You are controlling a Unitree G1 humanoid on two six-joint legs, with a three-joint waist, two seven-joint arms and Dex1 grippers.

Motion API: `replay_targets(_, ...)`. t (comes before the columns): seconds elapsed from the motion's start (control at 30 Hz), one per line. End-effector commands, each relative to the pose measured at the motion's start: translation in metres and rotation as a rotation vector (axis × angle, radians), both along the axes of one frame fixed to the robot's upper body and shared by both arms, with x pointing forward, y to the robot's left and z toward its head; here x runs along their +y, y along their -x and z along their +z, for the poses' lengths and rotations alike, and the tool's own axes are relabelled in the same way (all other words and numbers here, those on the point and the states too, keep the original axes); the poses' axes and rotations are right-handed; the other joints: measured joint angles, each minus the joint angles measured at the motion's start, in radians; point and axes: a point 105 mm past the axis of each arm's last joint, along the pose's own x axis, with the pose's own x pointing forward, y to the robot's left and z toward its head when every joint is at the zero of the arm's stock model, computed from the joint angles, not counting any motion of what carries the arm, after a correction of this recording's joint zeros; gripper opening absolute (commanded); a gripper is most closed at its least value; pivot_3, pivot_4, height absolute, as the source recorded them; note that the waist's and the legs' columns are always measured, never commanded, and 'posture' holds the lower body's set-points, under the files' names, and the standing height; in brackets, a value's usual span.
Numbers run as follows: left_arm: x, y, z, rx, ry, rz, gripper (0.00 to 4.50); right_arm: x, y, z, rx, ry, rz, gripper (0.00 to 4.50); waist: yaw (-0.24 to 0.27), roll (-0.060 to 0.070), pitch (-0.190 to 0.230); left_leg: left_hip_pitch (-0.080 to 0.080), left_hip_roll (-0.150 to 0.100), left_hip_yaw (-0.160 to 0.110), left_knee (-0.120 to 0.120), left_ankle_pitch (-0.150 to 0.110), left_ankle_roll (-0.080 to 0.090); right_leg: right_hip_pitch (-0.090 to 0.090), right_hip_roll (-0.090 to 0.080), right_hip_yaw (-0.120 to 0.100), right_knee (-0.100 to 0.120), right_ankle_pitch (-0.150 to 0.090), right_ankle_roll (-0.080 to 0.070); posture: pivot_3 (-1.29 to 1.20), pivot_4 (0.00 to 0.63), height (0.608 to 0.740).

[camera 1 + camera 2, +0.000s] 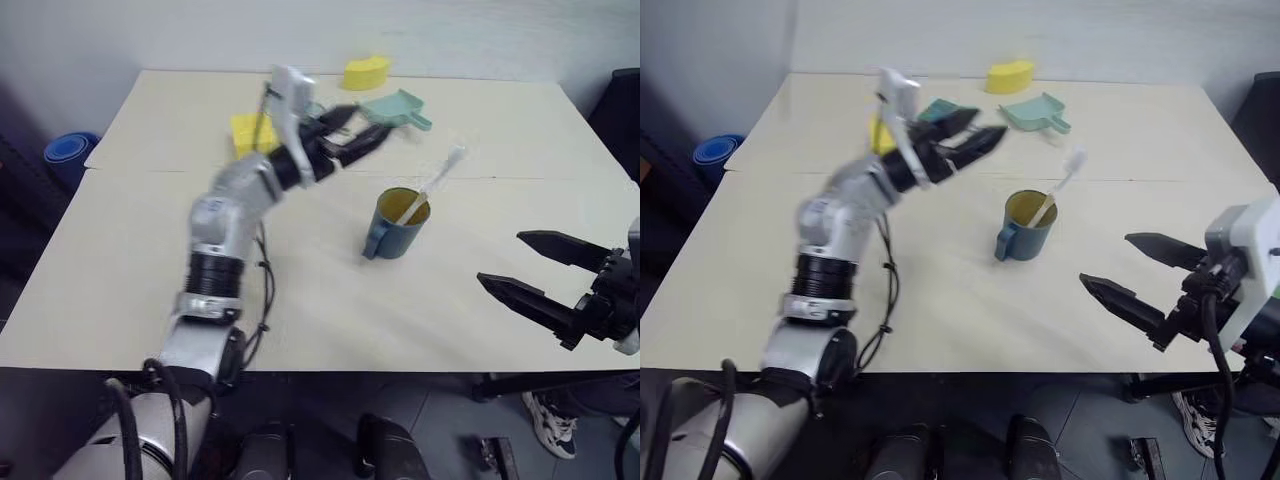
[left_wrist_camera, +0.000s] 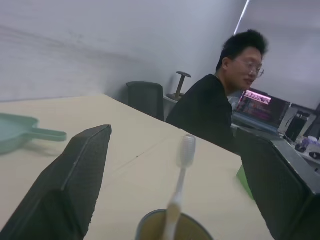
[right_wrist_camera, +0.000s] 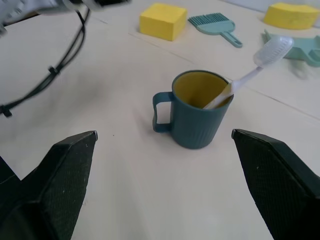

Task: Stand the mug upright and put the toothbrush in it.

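On your far left, a blue round thing (image 1: 70, 152) sits off the surface's edge, down by the wall. Moving right, your left claw (image 1: 352, 134) hangs in the air over the pale surface (image 1: 150, 270), its two black fingers (image 2: 75, 180) spread apart and gripping nothing; it is up and to the left of the mug, clear of it. Just behind that arm lies a yellow block (image 1: 248, 132), and past it a teal hand brush (image 3: 216, 23) (partly hidden by the arm in the head views). Further back rests a yellow curved piece (image 1: 366, 72), with a mint-green dustpan (image 1: 398, 108) just in front of it.

Near the middle of the surface the mug (image 1: 398, 224) stands upright, handle toward your left, yellow inside showing. The toothbrush (image 1: 432, 186) is in it, handle down, leaning against the rim with the bristle head up and tilted to the right.

On your right, the right claw (image 1: 533, 270) hovers near the front edge, fingers wide apart, empty, well apart from the mug.

A person (image 2: 220, 107) in a dark top sits beyond the surface.
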Motion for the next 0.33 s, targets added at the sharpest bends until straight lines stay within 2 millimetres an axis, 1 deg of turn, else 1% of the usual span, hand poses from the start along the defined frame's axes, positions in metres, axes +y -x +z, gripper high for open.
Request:
replay_targets(0.03,0.042,0.044,0.012,-0.121,-0.196,-0.190,4.13,-0.019,-0.003,0.001,0.018,0.048,-0.008,4.50,-0.006,0.000,0.000,0.001,0.000,0.000,0.000,0.000,0.000,0.000,0.000,0.000,0.001,0.000,0.000,0.00,0.150,0.740)
replay_targets(0.1,0.074,0.059,-0.007,-0.148,-0.420,-0.232,4.13,-0.034,-0.004,-0.003,0.058,0.063,-0.016,4.50,-0.010,0.001,0.000,0.001,0.000,0.000,0.000,0.000,0.000,0.000,0.000,0.000,0.001,0.000,0.000,0.00,0.150,0.740)
replay_targets(0.17,0.100,0.065,-0.020,-0.111,-0.570,-0.225,4.13,-0.044,-0.006,-0.005,0.082,0.082,-0.018,4.50,-0.011,0.002,-0.001,0.002,0.000,0.000,-0.001,0.000,-0.001,0.000,0.000,0.000,0.001,0.000,0.000,0.00,0.150,0.740)
replay_targets(0.23,0.116,0.071,-0.025,-0.083,-0.651,-0.236,4.13,-0.054,-0.010,-0.006,0.084,0.096,-0.032,4.50,0.000,0.002,0.000,0.002,0.000,0.000,-0.001,-0.001,-0.001,0.001,0.000,-0.001,-0.001,0.000,0.000,0.00,0.150,0.740)
replay_targets(0.33,0.127,0.071,-0.028,-0.090,-0.700,-0.211,4.13,-0.061,-0.018,-0.004,0.074,0.093,-0.040,4.50,0.009,0.001,0.000,0.001,0.000,-0.002,0.003,-0.001,-0.001,0.006,0.000,-0.001,-0.005,0.000,0.000,0.00,0.150,0.740)
